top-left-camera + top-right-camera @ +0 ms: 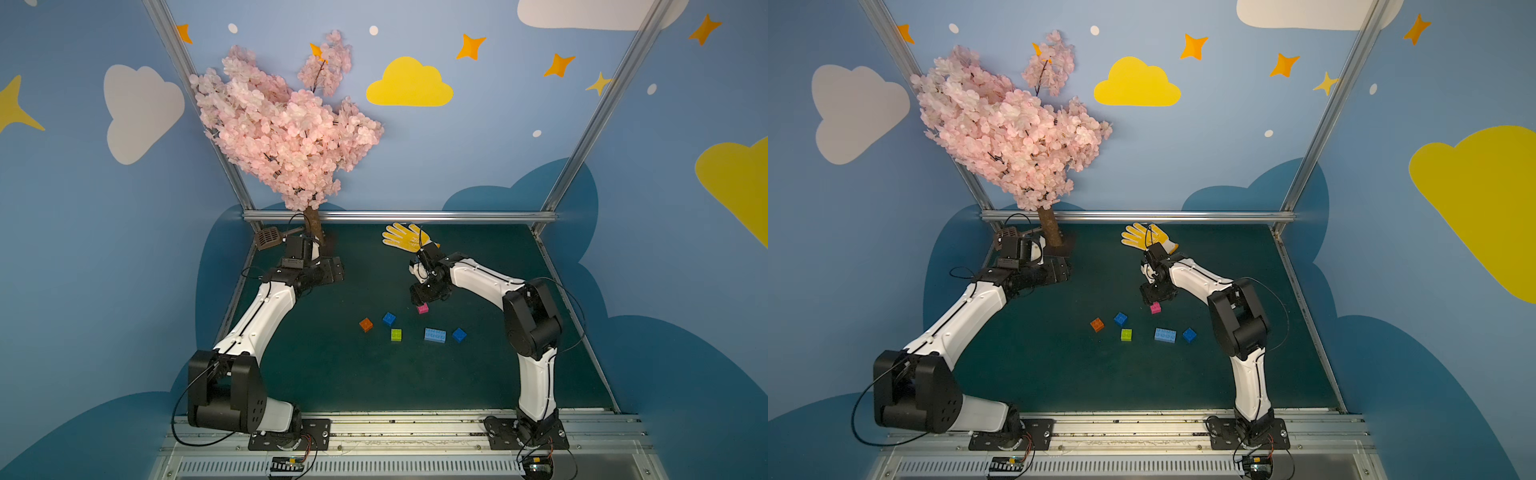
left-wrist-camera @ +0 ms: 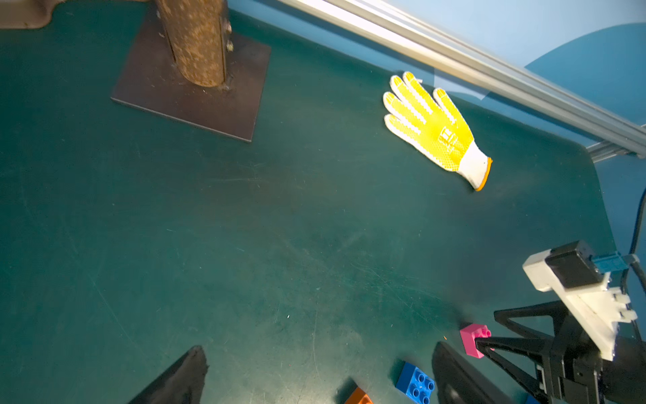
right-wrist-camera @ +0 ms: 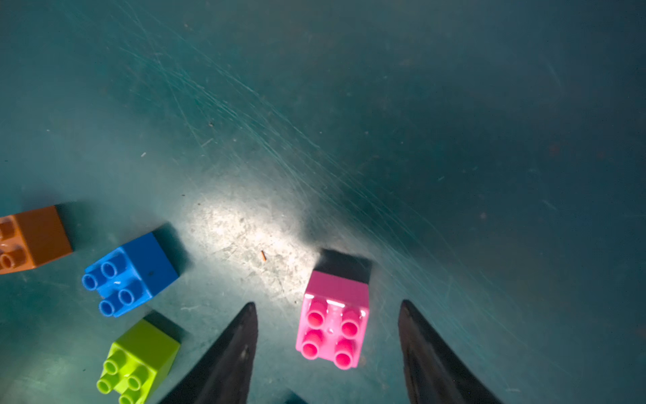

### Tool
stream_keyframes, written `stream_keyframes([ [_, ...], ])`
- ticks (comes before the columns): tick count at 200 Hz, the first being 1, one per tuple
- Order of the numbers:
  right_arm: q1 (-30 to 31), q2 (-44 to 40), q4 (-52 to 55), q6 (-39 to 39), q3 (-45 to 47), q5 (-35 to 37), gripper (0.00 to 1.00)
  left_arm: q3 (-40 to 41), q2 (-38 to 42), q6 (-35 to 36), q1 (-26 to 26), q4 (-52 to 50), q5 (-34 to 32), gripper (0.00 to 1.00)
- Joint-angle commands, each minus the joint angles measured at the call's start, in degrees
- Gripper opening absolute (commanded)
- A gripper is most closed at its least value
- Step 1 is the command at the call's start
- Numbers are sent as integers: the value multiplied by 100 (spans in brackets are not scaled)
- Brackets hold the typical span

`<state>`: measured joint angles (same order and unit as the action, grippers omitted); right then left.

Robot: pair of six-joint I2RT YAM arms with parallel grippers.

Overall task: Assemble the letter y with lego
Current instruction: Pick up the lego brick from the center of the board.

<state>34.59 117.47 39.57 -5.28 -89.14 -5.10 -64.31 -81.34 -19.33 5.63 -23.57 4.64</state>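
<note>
Pink studded brick (image 3: 332,320) between tapered black fingers (image 3: 229,355).

we see a yellow glove (image 1: 404,237) flat on the green mat (image 1: 353,374) near the back rail (image 1: 415,216), pink blossom tree (image 1: 282,124) at back left.

Blue cloud-and-star walls (image 1: 498,145); dark green tabletop (image 1: 374,374); pink blossom tree (image 1: 282,129)

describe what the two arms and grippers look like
The left arm and right arm have white shells, black joint housings and looping black cables. The left gripper and right gripper have black, tapered, pointed fingers.
</note>
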Motion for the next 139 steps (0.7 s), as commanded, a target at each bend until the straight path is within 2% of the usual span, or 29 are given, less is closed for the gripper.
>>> stream_keyframes([
  [1,-14,118,224,42,-92,110,64,92,219,0,-18,67,-22,100],
  [32,-11,347,376,70,-231,151,62,19,154,15,-18,-35,-67,100],
  [81,-14,511,496,89,-353,237,53,-19,96,-2,-21,-95,-188,100],
  [106,-13,549,512,119,-367,238,45,-30,82,-3,-22,-129,-219,100],
  [139,-14,474,509,168,-315,255,29,-46,67,4,-27,-161,-321,100],
])
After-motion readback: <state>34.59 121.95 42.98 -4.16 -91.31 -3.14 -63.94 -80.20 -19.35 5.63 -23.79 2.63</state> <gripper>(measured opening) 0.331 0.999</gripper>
